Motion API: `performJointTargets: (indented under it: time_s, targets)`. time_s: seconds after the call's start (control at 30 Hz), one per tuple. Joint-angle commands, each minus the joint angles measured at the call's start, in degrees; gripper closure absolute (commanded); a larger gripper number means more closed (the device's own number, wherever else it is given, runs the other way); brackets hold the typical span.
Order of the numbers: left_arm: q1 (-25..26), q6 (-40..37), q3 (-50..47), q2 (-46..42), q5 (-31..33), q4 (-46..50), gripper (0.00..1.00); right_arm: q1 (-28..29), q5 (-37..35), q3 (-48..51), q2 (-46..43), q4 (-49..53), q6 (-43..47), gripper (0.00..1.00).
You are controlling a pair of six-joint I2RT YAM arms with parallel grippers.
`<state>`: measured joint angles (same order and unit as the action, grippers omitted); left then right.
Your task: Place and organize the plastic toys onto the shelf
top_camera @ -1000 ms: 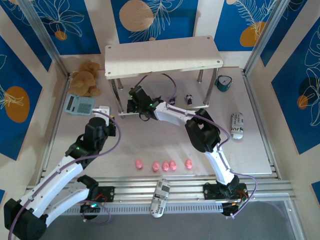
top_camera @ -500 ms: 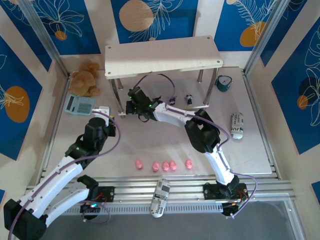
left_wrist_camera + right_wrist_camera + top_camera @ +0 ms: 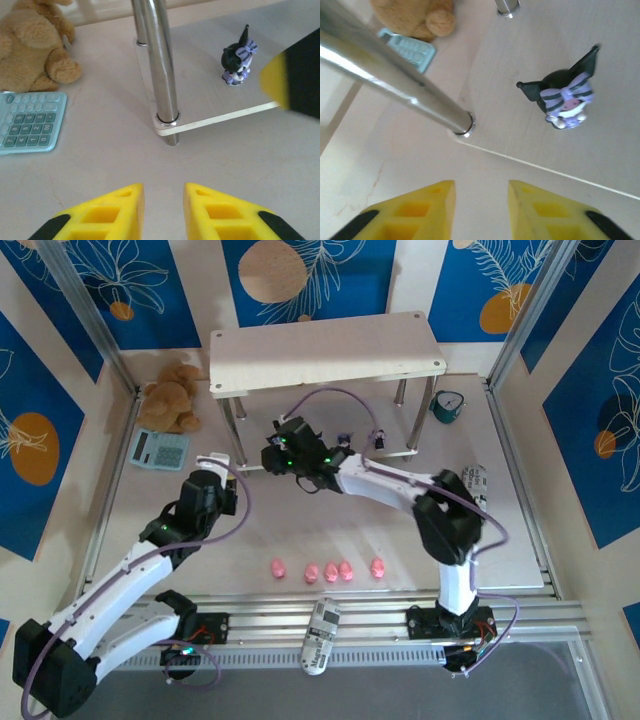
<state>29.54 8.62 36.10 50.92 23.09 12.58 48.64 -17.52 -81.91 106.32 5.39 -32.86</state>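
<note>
The shelf (image 3: 325,348) stands at the back of the table. A dark purple-and-white figurine (image 3: 567,95) stands upright on its lower board (image 3: 520,130), free of both grippers; the left wrist view has the same figurine (image 3: 237,62) behind the front left leg (image 3: 157,65). Another figurine (image 3: 379,438) stands further right on that board. Several pink pigs (image 3: 330,571) lie in a row on the table near the arm bases. My right gripper (image 3: 270,455) (image 3: 481,192) is open and empty just in front of the board's edge. My left gripper (image 3: 213,460) (image 3: 164,200) is slightly open and empty, before the leg.
A brown teddy bear (image 3: 172,397) and a teal calculator (image 3: 159,449) lie left of the shelf. A teal clock (image 3: 447,405) stands to its right. One white remote-like object (image 3: 474,490) lies at the right, another (image 3: 321,635) on the front rail.
My right gripper has opened and drawn back from under the shelf, leaving the figurine standing on the lower board. The left gripper has shifted a little to the right and opened slightly.
</note>
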Motion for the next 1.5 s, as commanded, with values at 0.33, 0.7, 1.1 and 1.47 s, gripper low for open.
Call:
performJointTargets:
  time_s: [0.33, 0.7, 1.1, 1.47]
  targets:
    - [1.48, -1.31, 0.52, 13.66, -11.44, -20.90, 0.46, -14.48, -2.38, 19.12, -37.15, 12.79, 3.89, 0.58]
    - [1.41, -10.24, 17.06, 32.07, -10.14, -22.92, 0.37, -24.34, 0.62, 25.34, -49.19, 14.29, 4.90, 0.58]
    - [1.22, -19.54, 30.35, 41.34, -8.05, -14.50, 0.31, -30.00, 4.60, 28.27, -53.06, 13.33, 4.30, 0.58]
    - [-1.22, -22.33, 35.50, 47.28, -10.79, -11.96, 0.31, -31.42, 5.77, 28.71, -54.01, 13.25, 3.95, 0.58]
